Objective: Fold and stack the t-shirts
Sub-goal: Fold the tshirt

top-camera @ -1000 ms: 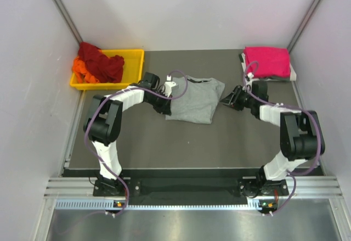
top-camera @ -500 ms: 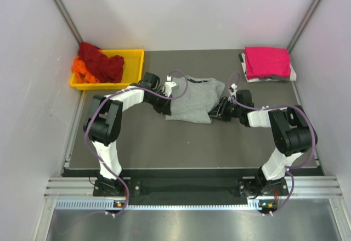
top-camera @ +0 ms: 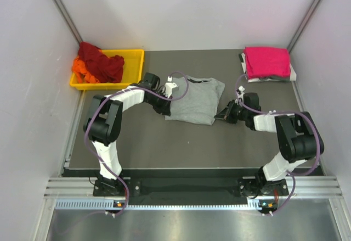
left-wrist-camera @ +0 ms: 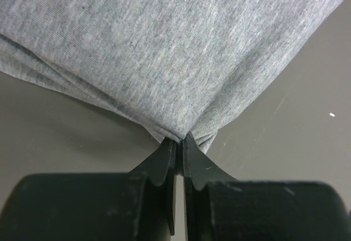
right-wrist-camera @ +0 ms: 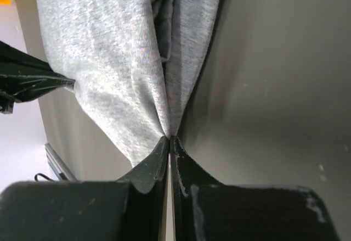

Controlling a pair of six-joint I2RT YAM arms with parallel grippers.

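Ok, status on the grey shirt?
Left jaws shut on grey t-shirt, left edge. Right jaws shut on its right edge. Nothing in the way.

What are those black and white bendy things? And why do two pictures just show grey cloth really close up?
Those are two robot arms, bolted at the near edge of a dark table. The big picture comes from a camera above them. The two close-up pictures come from little cameras on the arms' wrists, looking along their pinching fingers. The left gripper and the right gripper are both shut on edges of the grey t-shirt, one on each side. A folded pink t-shirt lies at the far right. A yellow tray at the far left holds a dark red t-shirt and an orange t-shirt.
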